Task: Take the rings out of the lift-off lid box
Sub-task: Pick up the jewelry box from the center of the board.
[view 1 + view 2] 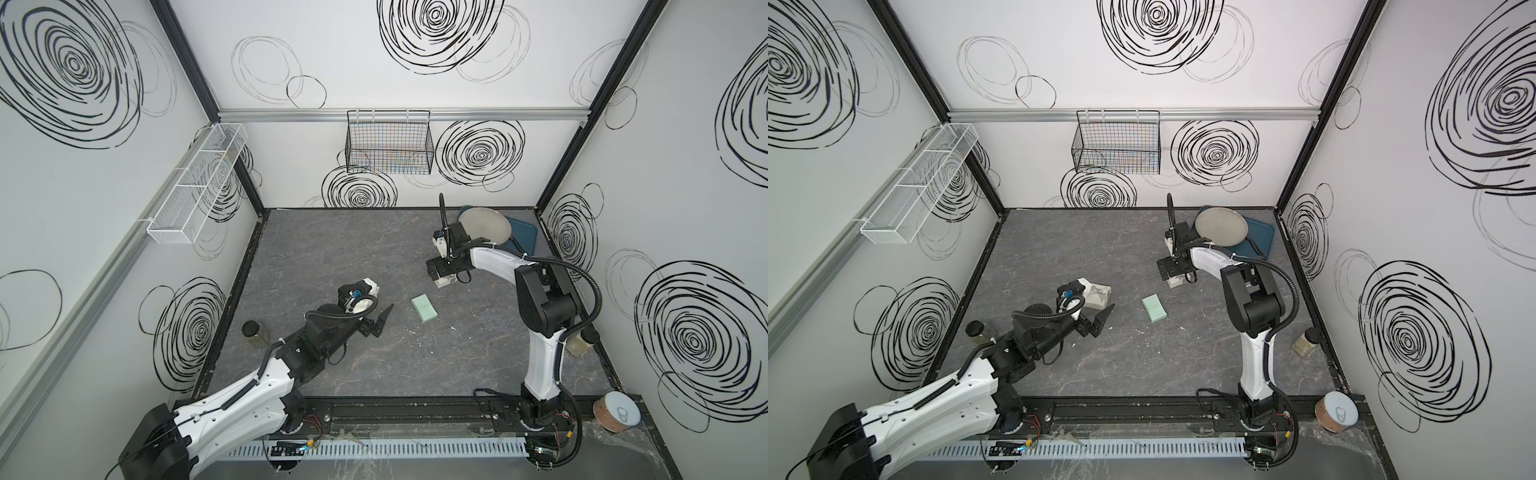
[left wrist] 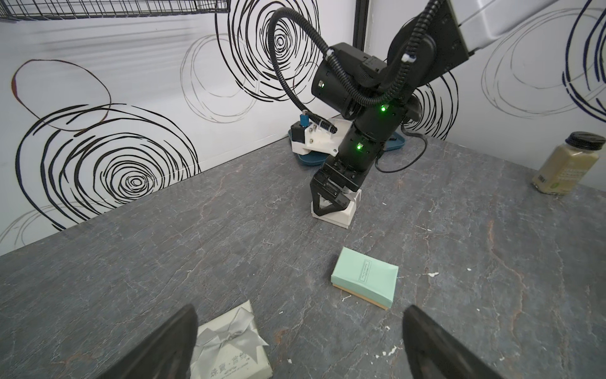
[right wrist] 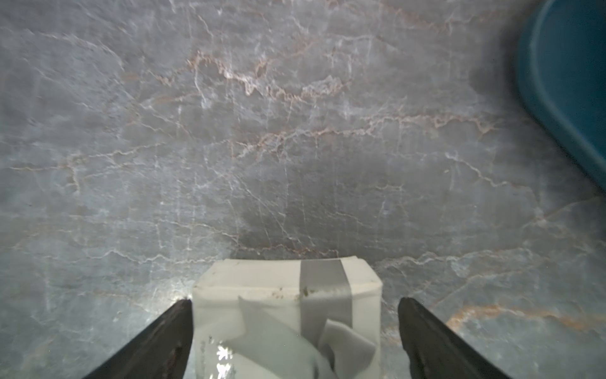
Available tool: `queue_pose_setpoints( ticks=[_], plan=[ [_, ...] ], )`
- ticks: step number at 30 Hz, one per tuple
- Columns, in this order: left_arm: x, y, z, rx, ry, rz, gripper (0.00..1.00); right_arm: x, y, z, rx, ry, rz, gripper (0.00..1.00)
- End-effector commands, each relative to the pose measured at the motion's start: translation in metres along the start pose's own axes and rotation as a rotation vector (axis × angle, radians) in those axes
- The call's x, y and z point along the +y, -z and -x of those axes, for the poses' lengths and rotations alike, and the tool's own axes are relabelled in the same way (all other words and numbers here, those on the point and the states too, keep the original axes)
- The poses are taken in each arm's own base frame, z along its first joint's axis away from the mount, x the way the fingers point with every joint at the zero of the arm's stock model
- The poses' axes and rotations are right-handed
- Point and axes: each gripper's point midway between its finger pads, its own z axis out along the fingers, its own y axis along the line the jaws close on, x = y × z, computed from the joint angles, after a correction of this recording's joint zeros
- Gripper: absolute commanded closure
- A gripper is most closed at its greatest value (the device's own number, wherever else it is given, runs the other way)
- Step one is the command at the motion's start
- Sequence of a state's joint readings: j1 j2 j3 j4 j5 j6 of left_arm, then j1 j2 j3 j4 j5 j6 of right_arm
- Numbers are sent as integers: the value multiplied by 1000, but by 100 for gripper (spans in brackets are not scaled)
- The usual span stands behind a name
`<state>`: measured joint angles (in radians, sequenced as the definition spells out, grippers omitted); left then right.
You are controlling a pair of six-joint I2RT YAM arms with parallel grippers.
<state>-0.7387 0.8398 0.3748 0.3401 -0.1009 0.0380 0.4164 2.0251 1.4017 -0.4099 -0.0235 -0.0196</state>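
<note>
Grey marble table (image 1: 374,374): 3 closed boxes on it.
Right gripper (image 3: 295,300): jaws spread wide, straddling white ribboned box (image 3: 288,282); not clamped.
Left gripper (image 2: 300,306): jaws spread wide, holding nothing; silver bow box (image 2: 229,341) just beside 1 finger.
Mint box (image 2: 364,279): between the arms, untouched.
Rings: hidden; cannot tell which box.

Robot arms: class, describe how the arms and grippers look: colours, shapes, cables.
Both the left arm and right arm have white shells and black joints. A black ribbed cable loops by each wrist; small green lights glow on the right arm. The left gripper and right gripper have black, tapering, pointed fingers.
</note>
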Motion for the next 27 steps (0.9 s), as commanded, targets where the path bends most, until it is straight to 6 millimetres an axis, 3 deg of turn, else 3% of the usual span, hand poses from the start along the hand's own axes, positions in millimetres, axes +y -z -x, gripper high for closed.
queue_pose_setpoints(
  ticks=[1, 6, 17, 21, 27],
  plan=[
    [-3, 0, 10, -50, -17, -11, 0, -2, -1, -1, 25, -4, -20, 2],
    [-3, -1, 10, -49, -18, -10, 0, -2, -2, -2, 36, -11, -29, 12],
    [-2, -3, 12, -49, -28, -5, 0, -2, -5, -15, 58, -45, -26, 20],
    [-2, -4, 12, -46, -32, -3, 0, -1, 2, -15, 43, -64, -3, 23],
    [0, -5, 15, -49, -43, 8, 0, -1, 31, -6, -11, -111, 70, 23]
  ],
)
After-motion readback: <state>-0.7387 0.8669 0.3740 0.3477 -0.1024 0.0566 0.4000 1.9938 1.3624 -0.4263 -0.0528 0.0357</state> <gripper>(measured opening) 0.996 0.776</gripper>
